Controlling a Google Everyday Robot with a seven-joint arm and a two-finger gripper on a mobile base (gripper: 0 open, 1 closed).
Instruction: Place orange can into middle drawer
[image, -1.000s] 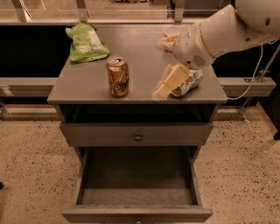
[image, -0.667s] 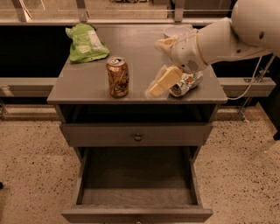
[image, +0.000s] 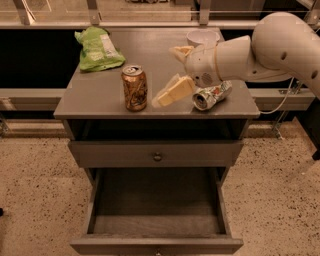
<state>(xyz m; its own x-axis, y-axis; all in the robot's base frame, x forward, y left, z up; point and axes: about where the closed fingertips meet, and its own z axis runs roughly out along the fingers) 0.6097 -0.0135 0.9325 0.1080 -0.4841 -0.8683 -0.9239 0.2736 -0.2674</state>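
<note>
The orange can (image: 134, 87) stands upright on the grey cabinet top (image: 100, 95), near its front edge. My gripper (image: 175, 71) hovers just right of the can at about its height, with its pale fingers (image: 172, 92) spread open and nothing between them. It does not touch the can. The middle drawer (image: 93, 210) is pulled out below and shows an empty inside.
A dented white-green-red can (image: 212, 95) lies on its side just right of the gripper. A green chip bag (image: 97, 49) lies at the back left and a white bowl (image: 202, 36) at the back right. The upper knobbed drawer (image: 157, 156) is shut.
My arm and gripper have moved left across the cabinet top, closer to the orange can. The can and drawer have not moved.
</note>
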